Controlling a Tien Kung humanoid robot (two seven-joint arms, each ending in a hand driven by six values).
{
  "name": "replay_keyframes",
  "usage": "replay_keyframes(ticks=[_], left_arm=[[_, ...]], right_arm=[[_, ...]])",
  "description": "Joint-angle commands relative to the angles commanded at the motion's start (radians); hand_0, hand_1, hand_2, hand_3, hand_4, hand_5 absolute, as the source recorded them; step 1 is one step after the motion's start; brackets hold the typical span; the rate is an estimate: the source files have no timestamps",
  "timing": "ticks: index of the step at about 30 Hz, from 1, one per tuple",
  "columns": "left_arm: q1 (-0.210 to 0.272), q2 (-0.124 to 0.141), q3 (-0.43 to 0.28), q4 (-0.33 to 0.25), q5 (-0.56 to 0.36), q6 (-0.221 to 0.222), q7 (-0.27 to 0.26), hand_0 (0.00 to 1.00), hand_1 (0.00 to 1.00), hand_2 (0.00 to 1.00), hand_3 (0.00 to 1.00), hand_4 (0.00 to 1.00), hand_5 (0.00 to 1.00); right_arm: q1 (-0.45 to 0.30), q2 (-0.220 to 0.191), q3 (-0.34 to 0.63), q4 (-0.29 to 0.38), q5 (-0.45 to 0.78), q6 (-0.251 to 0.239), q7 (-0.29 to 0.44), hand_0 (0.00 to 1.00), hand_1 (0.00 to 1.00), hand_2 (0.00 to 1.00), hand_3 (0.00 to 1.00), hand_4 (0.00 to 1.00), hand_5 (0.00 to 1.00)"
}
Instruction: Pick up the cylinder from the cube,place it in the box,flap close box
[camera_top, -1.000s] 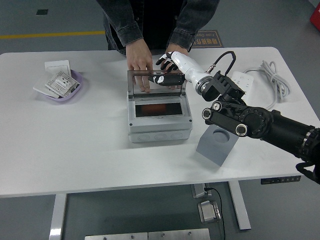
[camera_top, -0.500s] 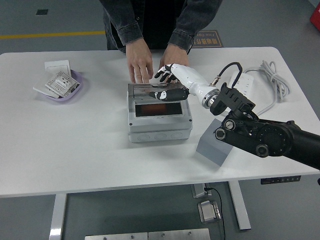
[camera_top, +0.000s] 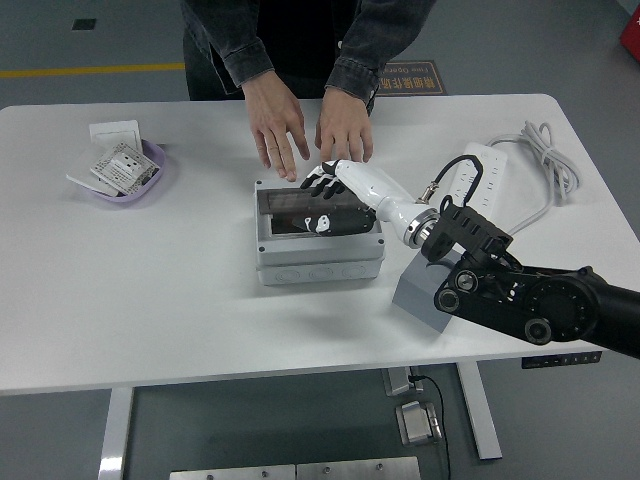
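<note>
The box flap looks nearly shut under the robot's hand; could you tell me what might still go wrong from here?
The right hand lies flat on the flap, so the fingers could slip off before it latches. The person's hands hover just behind the box; a push that slides the box could hit them. The forearm passes close over the cube and may nudge it.

Right hand (camera_top: 325, 195) around box (camera_top: 318, 250) flap. Person's two hands (camera_top: 345, 125) hovering just beyond it, blocking far side. Grey cube (camera_top: 425, 295) sitting under forearm. Table (camera_top: 150, 290) leftward lying open.
</note>
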Motion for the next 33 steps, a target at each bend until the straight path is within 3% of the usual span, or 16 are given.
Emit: replay_keyframes(ticks=[7, 12, 17, 22, 27, 33], left_arm=[[0.002, -0.001, -0.011, 0.000, 0.011, -0.001, 0.003, 0.652, 0.702, 0.591, 0.588, 0.569, 0.159], [0.005, -0.004, -0.026, 0.002, 0.027, -0.001, 0.009, 0.652, 0.702, 0.591, 0.588, 0.569, 0.160], [0.015, -0.005, -0.134, 0.004, 0.134, -0.003, 0.037, 0.651, 0.701, 0.591, 0.587, 0.566, 0.158], [0.028, -0.003, -0.241, 0.004, 0.238, -0.003, 0.056, 0.651, 0.702, 0.589, 0.587, 0.565, 0.157], [0.047, -0.002, -0.337, 0.004, 0.318, -0.003, 0.064, 0.651, 0.702, 0.589, 0.587, 0.565, 0.157], [0.069, -0.001, -0.426, 0.004, 0.399, -0.002, 0.076, 0.650, 0.701, 0.588, 0.586, 0.562, 0.158]], right_arm=[[-0.026, -0.018, 0.066, 0.008, -0.026, 0.006, -0.010, 0.603, 0.580, 0.615, 0.670, 0.898, 0.533], [-0.099, -0.048, 0.176, 0.042, -0.097, 0.021, -0.034, 0.604, 0.580, 0.614, 0.670, 0.899, 0.538], [-0.219, -0.084, 0.336, 0.128, -0.184, 0.016, -0.041, 0.600, 0.577, 0.614, 0.672, 0.902, 0.545], [-0.347, -0.089, 0.497, 0.214, -0.173, -0.038, 0.020, 0.597, 0.577, 0.609, 0.664, 0.905, 0.544], [-0.502, -0.083, 0.667, 0.307, -0.087, -0.083, 0.114, 0.597, 0.577, 0.609, 0.664, 0.905, 0.544], [-0.669, -0.062, 0.832, 0.321, 0.063, -0.109, 0.243, 0.598, 0.552, 0.599, 0.657, 0.910, 0.555]])
